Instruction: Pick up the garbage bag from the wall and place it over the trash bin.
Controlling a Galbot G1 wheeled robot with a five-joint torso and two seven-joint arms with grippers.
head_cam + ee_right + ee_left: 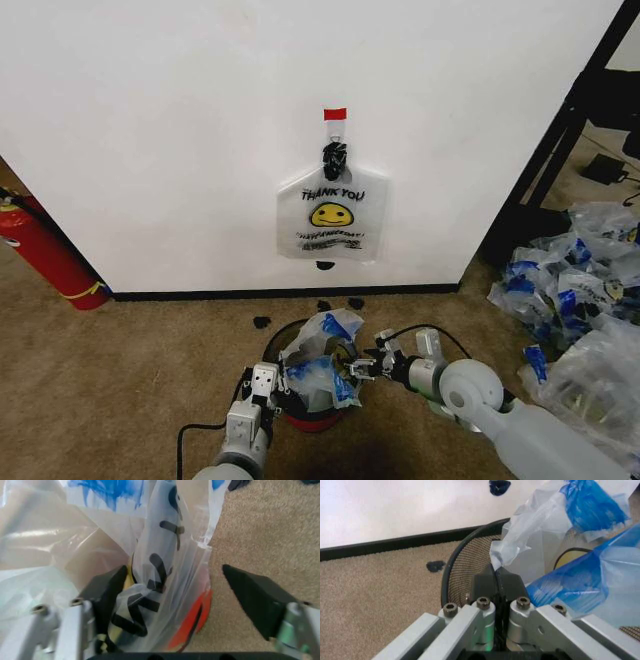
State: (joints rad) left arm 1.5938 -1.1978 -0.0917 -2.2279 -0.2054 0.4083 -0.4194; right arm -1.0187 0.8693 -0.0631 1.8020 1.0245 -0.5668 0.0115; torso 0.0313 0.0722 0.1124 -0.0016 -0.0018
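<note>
Counting the bags: 1 same-print bag with the smiley and "THANK YOU" hangs flat from the hook on the wall, under 1 red tape mark, its long axis vertical. 1 garbage bag with blue patches sits crumpled in and over the trash bin, bunched upward above the mesh rim, on the near carpet in front of the black baseboard. A heap of many clear bags with blue patches lies at the right.

2 grippers work at the bin. The left gripper is at the bin's near-left rim, its dark fingers pressed together on a fold of the garbage bag. The right gripper is at the bin's right side, jaws spread wide, 1 finger against the plastic, the other apart over carpet.

1 red fire extinguisher stands far left. Bare carpet stays open left of the bin; 3 small dark scraps dot the floor near the baseboard.
</note>
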